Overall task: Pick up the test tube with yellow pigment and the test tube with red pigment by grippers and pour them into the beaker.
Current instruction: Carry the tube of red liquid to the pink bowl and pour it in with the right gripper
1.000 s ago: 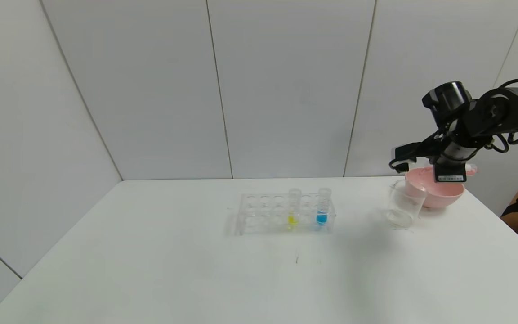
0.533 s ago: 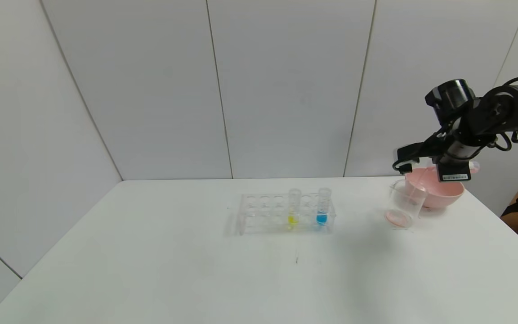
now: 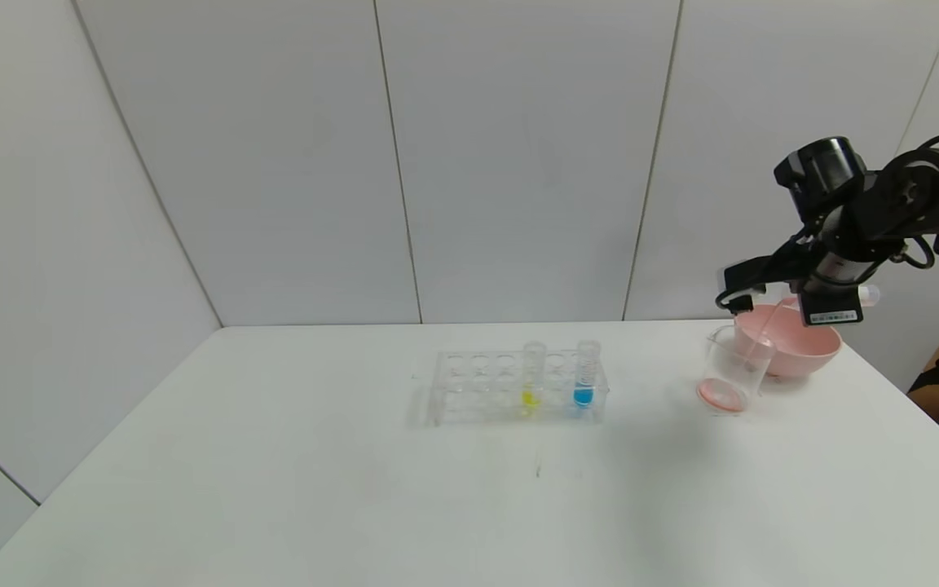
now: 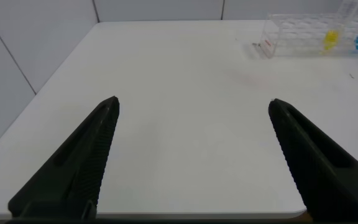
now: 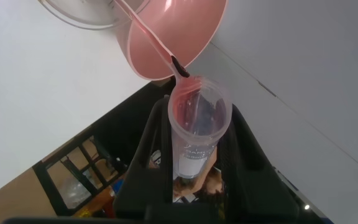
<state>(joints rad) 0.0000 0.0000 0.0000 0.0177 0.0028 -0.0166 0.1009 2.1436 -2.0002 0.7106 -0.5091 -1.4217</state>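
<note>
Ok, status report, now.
Right claw shut on red test tube, pouring into beaker. Left claw open, parked. Yellow test tube racked. Nothing blocking.

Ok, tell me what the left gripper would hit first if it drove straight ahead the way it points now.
Probably nothing close. The left gripper is open over bare white table. The clear rack with the yellow tube sits far ahead and off to one side, so the way looks free, though depth is unclear.
</note>
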